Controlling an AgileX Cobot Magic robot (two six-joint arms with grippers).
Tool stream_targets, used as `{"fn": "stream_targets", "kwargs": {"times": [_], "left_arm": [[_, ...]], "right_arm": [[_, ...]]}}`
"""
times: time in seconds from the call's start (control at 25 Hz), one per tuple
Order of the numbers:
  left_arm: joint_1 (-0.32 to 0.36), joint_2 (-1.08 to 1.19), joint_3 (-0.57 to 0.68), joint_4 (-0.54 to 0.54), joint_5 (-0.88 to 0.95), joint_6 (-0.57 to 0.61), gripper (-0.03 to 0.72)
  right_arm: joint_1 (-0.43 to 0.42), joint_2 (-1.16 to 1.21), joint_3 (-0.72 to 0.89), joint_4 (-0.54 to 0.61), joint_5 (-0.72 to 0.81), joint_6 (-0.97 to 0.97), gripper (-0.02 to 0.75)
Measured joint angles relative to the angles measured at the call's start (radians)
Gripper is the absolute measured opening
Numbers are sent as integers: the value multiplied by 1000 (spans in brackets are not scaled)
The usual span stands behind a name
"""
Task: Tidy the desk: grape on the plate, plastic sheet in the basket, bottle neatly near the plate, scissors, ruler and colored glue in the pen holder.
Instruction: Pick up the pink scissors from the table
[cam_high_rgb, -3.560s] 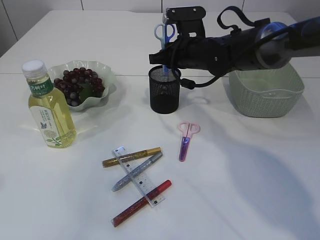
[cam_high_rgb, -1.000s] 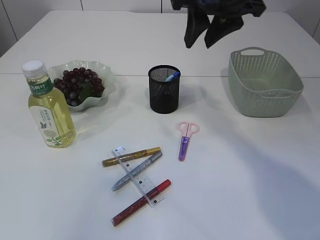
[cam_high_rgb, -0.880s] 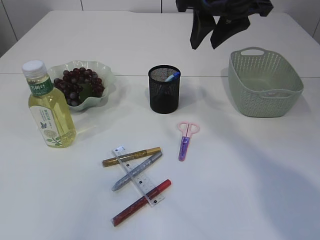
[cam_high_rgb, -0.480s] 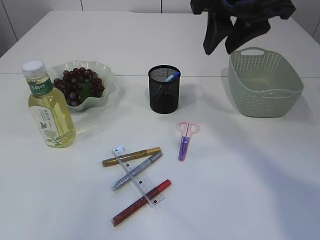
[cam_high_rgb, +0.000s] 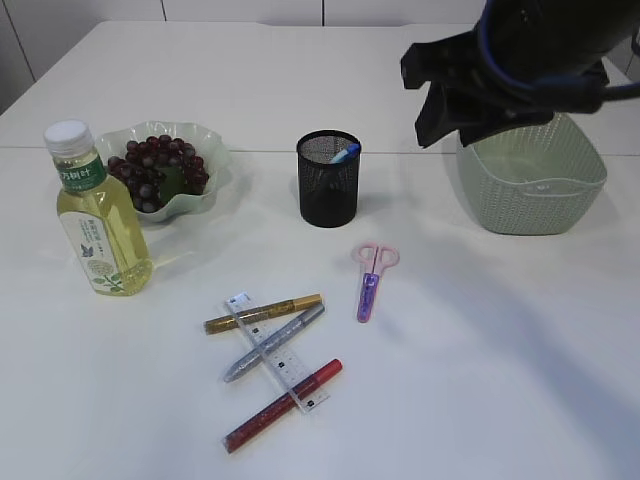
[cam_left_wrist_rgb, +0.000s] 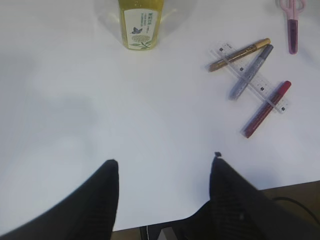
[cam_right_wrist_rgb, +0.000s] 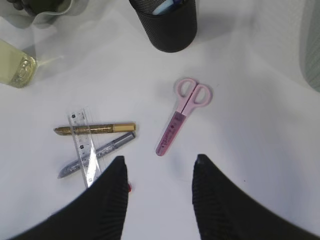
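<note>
A pen holder (cam_high_rgb: 328, 190) of black mesh holds blue scissors (cam_high_rgb: 345, 152). Pink scissors (cam_high_rgb: 370, 282) lie in front of it. A clear ruler (cam_high_rgb: 300, 380) lies across gold (cam_high_rgb: 262, 313), silver (cam_high_rgb: 272, 343) and red (cam_high_rgb: 282, 405) glue pens. Purple grapes (cam_high_rgb: 160, 172) sit on the wavy plate (cam_high_rgb: 215, 150), with the yellow-green bottle (cam_high_rgb: 95, 215) upright beside it. My right gripper (cam_high_rgb: 445, 125) hovers open and empty between pen holder and basket; in the right wrist view (cam_right_wrist_rgb: 160, 159) it is above the pink scissors (cam_right_wrist_rgb: 182, 115). My left gripper (cam_left_wrist_rgb: 165, 162) is open and empty near the table's front edge. No plastic sheet shows.
A green woven basket (cam_high_rgb: 530, 180) stands at the back right, partly behind my right arm. The left wrist view shows the bottle (cam_left_wrist_rgb: 140, 22), the ruler (cam_left_wrist_rgb: 262, 87) and the glue pens ahead. The table's front edge lies under the left gripper.
The right gripper held blue scissors over the pen holder; they now stand inside it. The gripper then rose, moved right toward the basket and came lower. Objects on the table stayed put.
</note>
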Motion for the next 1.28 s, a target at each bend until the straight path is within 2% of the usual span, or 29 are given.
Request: {"fn": "stream_targets", "kwargs": {"times": [0.28,0.72,1.28], "left_arm": [[0,0,0,-2,0,0,424],[0,0,0,-52,0,0,424],[0,0,0,-56,0,0,424]], "right_arm": [[0,-74,182,1,-162,1,351],[2,-77,208,10,-124,2,351],[2,-77,208,7,-102,2,350]]}}
